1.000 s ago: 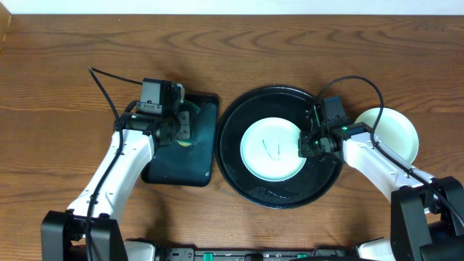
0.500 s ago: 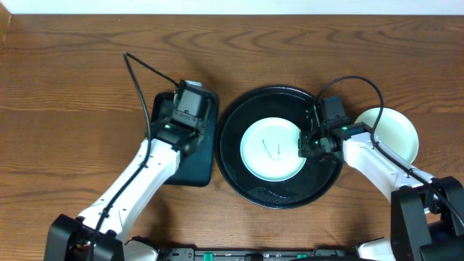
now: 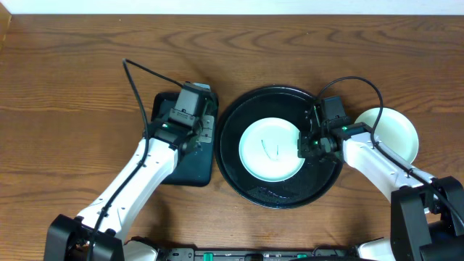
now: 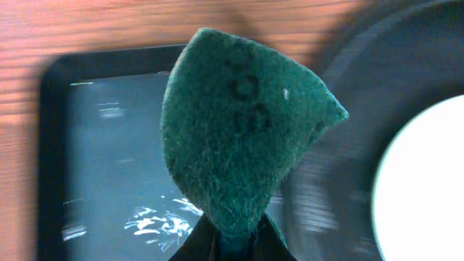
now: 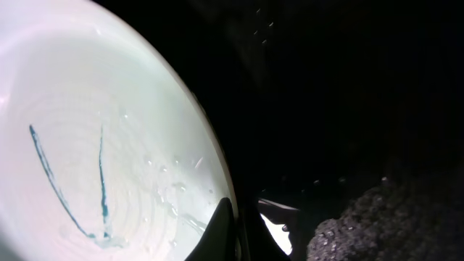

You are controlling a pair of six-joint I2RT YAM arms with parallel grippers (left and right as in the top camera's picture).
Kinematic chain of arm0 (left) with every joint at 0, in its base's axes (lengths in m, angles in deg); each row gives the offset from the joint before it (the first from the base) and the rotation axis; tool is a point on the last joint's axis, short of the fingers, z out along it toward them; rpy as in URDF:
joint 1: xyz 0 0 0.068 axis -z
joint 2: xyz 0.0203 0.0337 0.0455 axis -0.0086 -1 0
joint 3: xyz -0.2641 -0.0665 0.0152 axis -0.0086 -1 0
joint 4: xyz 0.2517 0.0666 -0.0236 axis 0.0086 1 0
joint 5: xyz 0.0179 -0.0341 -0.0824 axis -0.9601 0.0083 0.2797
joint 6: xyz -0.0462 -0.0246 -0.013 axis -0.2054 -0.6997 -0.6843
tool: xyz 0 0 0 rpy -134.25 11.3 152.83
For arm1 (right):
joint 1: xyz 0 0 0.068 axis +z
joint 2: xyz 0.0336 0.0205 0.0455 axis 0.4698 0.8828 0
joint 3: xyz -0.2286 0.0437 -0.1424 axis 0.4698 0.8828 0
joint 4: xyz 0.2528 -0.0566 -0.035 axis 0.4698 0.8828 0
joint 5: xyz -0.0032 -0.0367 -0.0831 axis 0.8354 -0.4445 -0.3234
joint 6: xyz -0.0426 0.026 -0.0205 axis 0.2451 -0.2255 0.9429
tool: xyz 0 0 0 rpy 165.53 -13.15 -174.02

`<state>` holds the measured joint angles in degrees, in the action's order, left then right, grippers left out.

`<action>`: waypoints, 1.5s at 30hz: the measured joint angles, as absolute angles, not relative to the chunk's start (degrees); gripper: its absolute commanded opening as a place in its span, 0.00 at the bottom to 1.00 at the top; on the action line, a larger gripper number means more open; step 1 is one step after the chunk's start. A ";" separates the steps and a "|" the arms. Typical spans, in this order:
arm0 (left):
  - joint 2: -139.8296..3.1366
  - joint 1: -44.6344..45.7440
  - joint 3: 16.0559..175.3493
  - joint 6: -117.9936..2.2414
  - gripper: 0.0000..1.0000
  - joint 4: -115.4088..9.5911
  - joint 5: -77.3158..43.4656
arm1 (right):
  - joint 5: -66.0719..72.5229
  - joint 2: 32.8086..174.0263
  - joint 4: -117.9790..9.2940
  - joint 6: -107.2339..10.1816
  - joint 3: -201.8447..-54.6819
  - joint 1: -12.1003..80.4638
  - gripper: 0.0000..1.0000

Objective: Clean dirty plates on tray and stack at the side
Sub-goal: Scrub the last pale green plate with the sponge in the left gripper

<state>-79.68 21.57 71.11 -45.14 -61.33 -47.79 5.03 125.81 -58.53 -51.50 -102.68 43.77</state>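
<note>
A light mint-blue plate (image 3: 271,149) with a thin green-blue V mark lies in the large round black tray (image 3: 281,194). My right gripper (image 3: 306,145) is shut on the plate's right rim; the right wrist view shows the plate (image 5: 94,145) with one finger over the rim (image 5: 230,235). My left gripper (image 3: 201,130) is shut on a dark green scouring sponge (image 4: 243,138) and holds it over the small rectangular black tray (image 3: 185,170), close to the round tray's left edge. A white plate (image 3: 395,134) lies on the table to the right of the round tray.
The small rectangular tray (image 4: 109,159) looks wet. The round tray's floor has water drops near the front (image 3: 268,192). The wooden table (image 3: 65,87) extends left and behind. A black cable (image 3: 138,80) arches from the left arm.
My left arm has swung right from the rectangular tray's left part, carrying the sponge toward the round tray. The right arm and the mint-blue plate have not moved.
</note>
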 measured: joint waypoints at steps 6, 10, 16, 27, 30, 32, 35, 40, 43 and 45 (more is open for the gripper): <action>-79.70 23.10 71.14 -48.16 0.08 -68.26 -29.25 | 6.45 125.81 -57.72 -51.52 -102.66 43.83 0.01; -80.68 28.72 71.16 -51.94 0.07 -72.13 -25.25 | 7.21 125.81 -57.70 -51.52 -102.66 44.38 0.01; -88.40 37.02 71.20 -59.94 0.07 -77.51 -24.75 | 7.78 125.81 -57.57 -51.54 -102.66 45.03 0.01; -100.73 43.69 71.59 -67.07 0.08 -79.06 -27.55 | 8.07 125.98 -55.88 -51.54 -102.59 45.03 0.01; -100.73 42.49 72.58 -67.13 0.08 -76.53 -30.21 | 8.42 126.03 -55.86 -51.54 -102.59 45.03 0.01; -100.55 40.35 72.84 -66.98 0.08 -75.06 -31.77 | 8.68 126.03 -55.64 -51.56 -102.59 45.06 0.01; -99.39 35.71 72.84 -66.61 0.07 -73.51 -34.37 | 8.74 126.03 -55.49 -51.59 -102.59 45.14 0.01; -95.31 31.73 72.75 -65.45 0.07 -72.24 -34.35 | 8.72 126.03 -55.27 -51.59 -102.59 45.14 0.01; -90.35 31.69 72.75 -65.08 0.07 -71.32 -32.18 | 8.68 126.03 -55.12 -51.59 -102.59 45.14 0.01; -86.87 32.15 72.75 -64.99 0.07 -70.03 -30.80 | 8.68 126.03 -55.12 -51.59 -102.59 45.14 0.01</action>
